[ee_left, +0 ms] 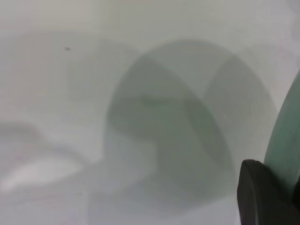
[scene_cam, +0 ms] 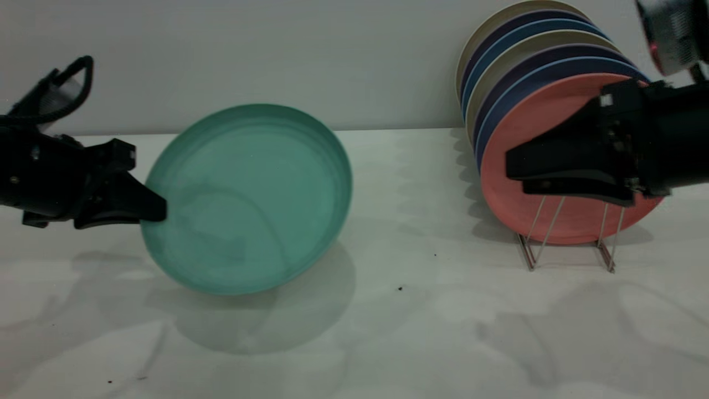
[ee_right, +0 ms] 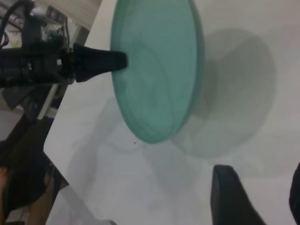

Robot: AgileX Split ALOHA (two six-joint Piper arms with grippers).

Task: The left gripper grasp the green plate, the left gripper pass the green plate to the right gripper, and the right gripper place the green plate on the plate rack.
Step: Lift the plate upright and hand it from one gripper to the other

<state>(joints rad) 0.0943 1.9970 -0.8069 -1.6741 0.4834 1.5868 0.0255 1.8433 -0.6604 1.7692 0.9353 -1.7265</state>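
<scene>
The left gripper [scene_cam: 152,208], fingers clamped on the green plate [scene_cam: 249,197], holds it raised; the right gripper [scene_cam: 512,172], fingers parted and empty, waits by the plate rack [scene_cam: 565,238] for the handover.

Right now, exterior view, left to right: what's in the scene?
left gripper clamped on the rim of the green plate, lifted and tilted → bare table → plate rack with its row of standing plates, salmon-pink plate in front → right gripper, open, in front of the rack.
</scene>
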